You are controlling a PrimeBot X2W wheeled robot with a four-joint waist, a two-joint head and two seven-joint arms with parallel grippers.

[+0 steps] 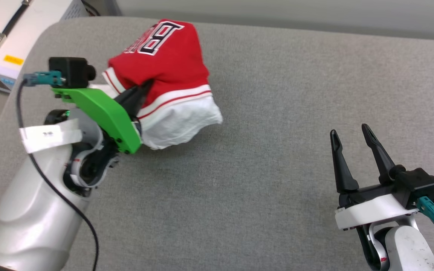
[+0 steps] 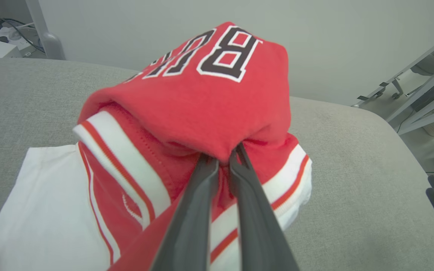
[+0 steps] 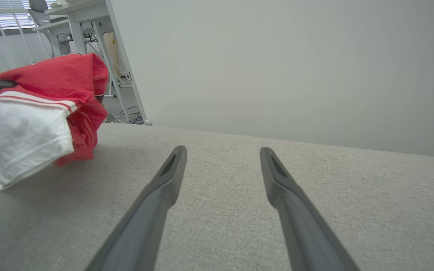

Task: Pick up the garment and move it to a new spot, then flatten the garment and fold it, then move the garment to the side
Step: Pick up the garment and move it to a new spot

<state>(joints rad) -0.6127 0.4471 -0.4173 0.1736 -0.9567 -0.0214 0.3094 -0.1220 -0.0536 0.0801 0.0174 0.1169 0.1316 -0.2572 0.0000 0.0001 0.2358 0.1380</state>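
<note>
a: on the grey cushioned surface, far left side: where does the garment sit?
b: bunched in a heap, red body on top with black lettering, a white sleeve draped down onto the surface.
a: and the left gripper?
b: fingers pinched together on a red fold of it.
a: the right gripper?
b: well apart at the near right, fingers spread, holding nothing.

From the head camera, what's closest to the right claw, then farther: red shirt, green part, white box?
From the right gripper:
1. red shirt, up and left on the table.
2. green part, just left of the shirt.
3. white box, far upper left, off the table.
</note>
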